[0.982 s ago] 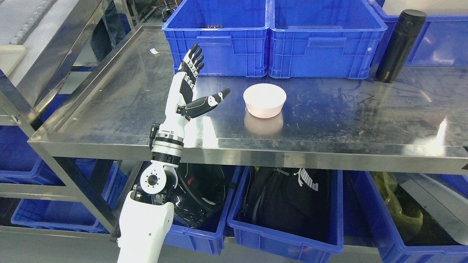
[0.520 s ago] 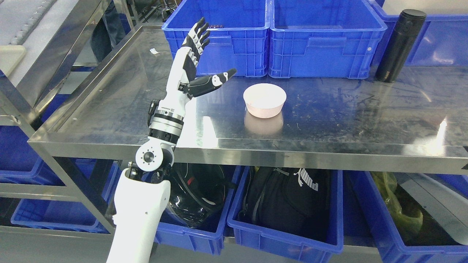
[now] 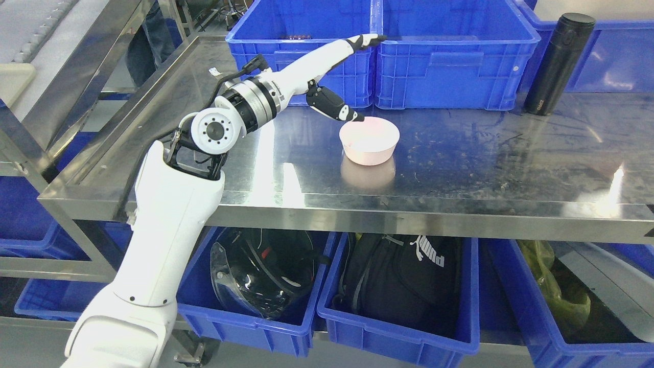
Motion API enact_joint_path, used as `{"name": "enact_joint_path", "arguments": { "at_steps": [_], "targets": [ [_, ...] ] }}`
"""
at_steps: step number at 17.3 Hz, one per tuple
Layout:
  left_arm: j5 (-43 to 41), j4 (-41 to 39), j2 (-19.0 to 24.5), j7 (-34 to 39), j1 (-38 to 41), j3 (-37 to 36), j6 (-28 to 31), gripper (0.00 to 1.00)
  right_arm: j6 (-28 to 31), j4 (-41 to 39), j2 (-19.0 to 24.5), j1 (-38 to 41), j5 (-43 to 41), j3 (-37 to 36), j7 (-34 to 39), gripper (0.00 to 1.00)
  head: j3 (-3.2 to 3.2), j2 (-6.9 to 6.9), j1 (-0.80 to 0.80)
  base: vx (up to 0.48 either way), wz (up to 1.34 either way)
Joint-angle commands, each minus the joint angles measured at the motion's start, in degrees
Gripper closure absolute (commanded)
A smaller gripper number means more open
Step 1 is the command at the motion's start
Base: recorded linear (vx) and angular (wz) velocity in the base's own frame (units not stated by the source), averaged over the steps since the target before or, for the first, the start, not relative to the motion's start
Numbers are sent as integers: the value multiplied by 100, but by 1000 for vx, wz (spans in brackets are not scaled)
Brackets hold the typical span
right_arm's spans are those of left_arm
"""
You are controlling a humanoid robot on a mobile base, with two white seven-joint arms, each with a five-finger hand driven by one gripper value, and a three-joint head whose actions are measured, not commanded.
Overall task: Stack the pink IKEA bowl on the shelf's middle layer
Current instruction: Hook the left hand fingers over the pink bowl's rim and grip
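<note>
pink bowl point(image 3: 369, 140) mid-shelf point(image 3: 460, 168), open left hand point(image 3: 332, 76) just beside

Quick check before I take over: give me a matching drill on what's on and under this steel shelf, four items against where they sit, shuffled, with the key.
Items:
1. pink bowl
2. black flask
3. black helmet
4. left hand

Places:
A. in a blue bin under the steel shelf
B. upright at the far right of the shelf
C. reaching over the shelf, thumb tip at the bowl's left rim
D. mid-shelf, in front of two blue crates

Pairs: 1-D, 2-B, 3-A, 4-C
</note>
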Motion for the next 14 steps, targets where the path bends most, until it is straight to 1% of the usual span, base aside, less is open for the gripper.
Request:
{"name": "enact_joint_path", "arguments": {
  "at_steps": [1,2,3,5,6,10,11,13,14],
  "targets": [
    [-1941,601,657,-1127,-667,-1704,-827,1,-4,-100,-100,17,0,0,-1,0,0,0,0,0,0],
    [-2038,934,657,-1122,-710,-1687,-1276,2,-4,-100,-100,17,0,0,-1,0,0,0,0,0,0],
    [-2221,1198,631,-1122,-710,-1661,-1576,4,-4,-100,-100,17,0,0,-1,0,0,0,0,0,0],
    [-2188,1323,561,-1279,-667,-1713,-1597,4,-4,-100,-100,17,0,0,-1,0,0,0,0,0,0],
    [-2205,1463,448,-1315,-666,-1739,-1597,4,-4,-100,-100,17,0,0,-1,0,0,0,0,0,0],
    [-2215,1947,245,-1324,-815,-1739,-1614,2,-4,-100,-100,17,0,0,-1,0,0,0,0,0,0],
    [-2153,2044,122,-1316,-825,-1731,-1623,0,-4,-100,-100,17,0,0,-1,0,0,0,0,0,0],
    [-1952,2141,-316,-1394,-746,-1652,-1640,0,-4,-100,-100,17,0,0,-1,0,0,0,0,0,0],
    [-1925,2141,-405,-1403,-746,-1652,-1640,0,-4,-100,-100,17,0,0,-1,0,0,0,0,0,0]
  ]
}}
